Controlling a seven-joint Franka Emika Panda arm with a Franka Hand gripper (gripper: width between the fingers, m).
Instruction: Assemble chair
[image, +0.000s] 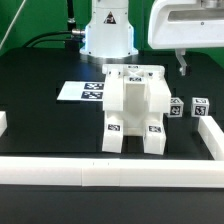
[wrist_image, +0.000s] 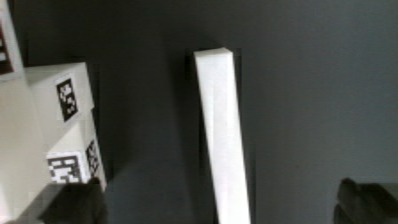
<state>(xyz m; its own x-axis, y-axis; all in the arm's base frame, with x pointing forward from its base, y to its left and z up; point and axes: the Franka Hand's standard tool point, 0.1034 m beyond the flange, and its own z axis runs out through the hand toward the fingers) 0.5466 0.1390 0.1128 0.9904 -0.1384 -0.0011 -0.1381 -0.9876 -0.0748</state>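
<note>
The chair (image: 135, 108) stands partly built in the middle of the black table, a blocky white body with tags on its two front legs. Two small white tagged cubes (image: 177, 108) (image: 199, 108) sit on the table at the exterior view's right of it. My gripper (image: 181, 68) hangs open at the back right, above and behind the cubes, touching nothing. In the wrist view the gripper (wrist_image: 214, 205) has its dark fingertips (wrist_image: 63, 205) far apart with nothing held. Tagged white chair parts (wrist_image: 54, 110) show beside one finger.
White border rails run along the front (image: 100, 172), the right (image: 212, 140) and the left (image: 3, 122); one rail (wrist_image: 217, 130) lies below my jaws in the wrist view. The marker board (image: 85, 90) lies behind the chair, in front of the robot base (image: 108, 35).
</note>
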